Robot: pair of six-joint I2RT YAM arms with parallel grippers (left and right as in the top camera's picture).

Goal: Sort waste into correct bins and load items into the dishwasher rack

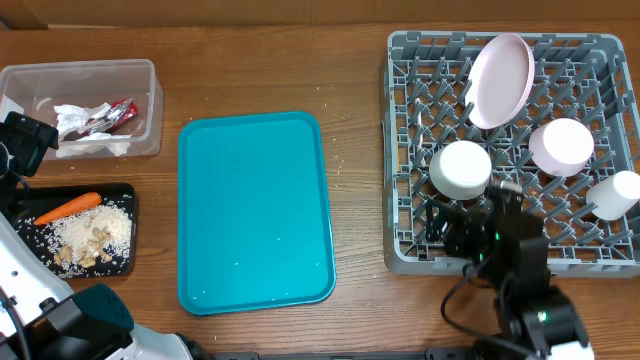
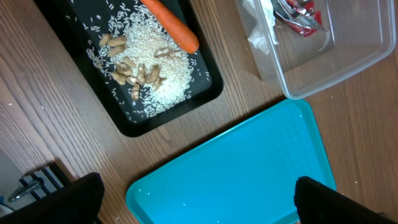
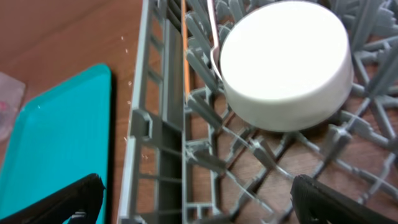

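Note:
The grey dishwasher rack (image 1: 404, 262) holds a pale pink plate (image 1: 500, 80) standing on edge, a white bowl (image 1: 460, 168) upside down, a pinkish bowl (image 1: 561, 146) and a small white cup (image 1: 614, 195). My right gripper (image 3: 196, 199) is open and empty over the rack's front left corner (image 3: 146, 124), just in front of the white bowl (image 3: 286, 62). A thin wooden stick (image 3: 185, 62) lies in the rack beside that bowl. My left gripper (image 2: 199, 199) is open and empty above the gap between the clear tub and the black tray. The fork does not show clearly.
The clear tub (image 1: 150, 90) at the back left holds white napkins (image 1: 75, 135) and a red wrapper (image 1: 112, 118). The black tray (image 1: 128, 195) holds a carrot piece (image 1: 66, 207) and beige scraps (image 1: 95, 238). The teal tray (image 1: 255, 210) lies mid-table.

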